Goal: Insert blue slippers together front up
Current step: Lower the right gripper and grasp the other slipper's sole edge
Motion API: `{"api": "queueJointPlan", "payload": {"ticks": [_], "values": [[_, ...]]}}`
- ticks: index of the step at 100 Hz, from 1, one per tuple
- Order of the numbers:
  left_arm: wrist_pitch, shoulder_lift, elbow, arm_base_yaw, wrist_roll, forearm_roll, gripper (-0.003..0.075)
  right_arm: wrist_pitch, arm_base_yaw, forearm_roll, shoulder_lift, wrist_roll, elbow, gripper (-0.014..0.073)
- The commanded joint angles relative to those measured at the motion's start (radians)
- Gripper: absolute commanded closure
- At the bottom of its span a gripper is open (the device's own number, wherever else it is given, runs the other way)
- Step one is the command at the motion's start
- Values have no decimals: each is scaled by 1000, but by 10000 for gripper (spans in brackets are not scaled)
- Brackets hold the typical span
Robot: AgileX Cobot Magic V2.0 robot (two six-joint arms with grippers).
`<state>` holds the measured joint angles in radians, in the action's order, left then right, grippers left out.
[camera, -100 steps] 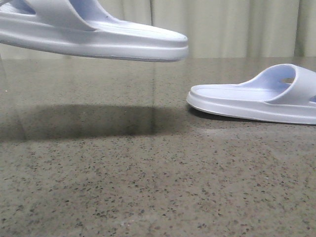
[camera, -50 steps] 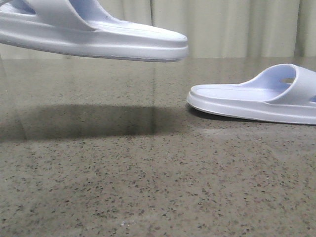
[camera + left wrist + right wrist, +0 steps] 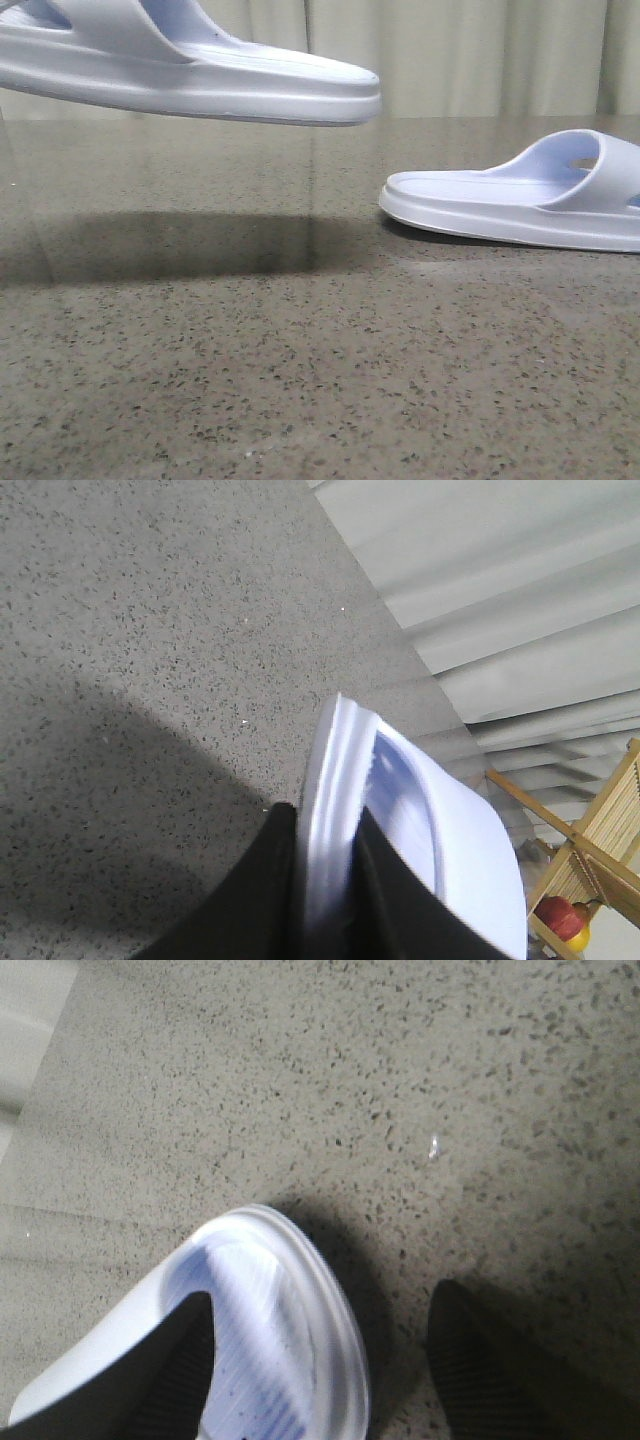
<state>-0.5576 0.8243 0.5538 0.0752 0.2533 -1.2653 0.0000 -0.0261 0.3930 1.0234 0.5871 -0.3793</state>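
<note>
The left end effector (image 3: 325, 880) is clamped on the sole edge of one raised slipper (image 3: 190, 75), held clear above the worktop (image 3: 300, 350). The right end effector (image 3: 320, 1360) stands wide, straddling the second slipper (image 3: 520, 200) resting on the worktop. Risk: the thin edge grip may let the raised slipper pivot or slip during mating.

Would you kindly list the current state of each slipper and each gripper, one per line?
Left slipper: lifted clear of the table, sole down, strap up, casting a shadow below.
Right slipper: resting flat on the table, sole down, strap up.
Left gripper: shut on the left slipper's edge.
Right gripper: open, one finger over the right slipper's footbed, the other beside it above the table.
</note>
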Motion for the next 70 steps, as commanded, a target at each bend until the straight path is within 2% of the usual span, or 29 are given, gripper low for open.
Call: {"api": "queueJointPlan", "payload": {"ticks": [1,45,70], "values": [[10,-7,37,-3,-10,-43,704,-47,-5,2,6,-6,-22,191],[10,-7,37,-3,-10,-43,704,-61,-1,2,13,-6,-22,191],[10,-7,37,-3,-10,-43,704,-102,45,2,13,-6,-22,191]]}}
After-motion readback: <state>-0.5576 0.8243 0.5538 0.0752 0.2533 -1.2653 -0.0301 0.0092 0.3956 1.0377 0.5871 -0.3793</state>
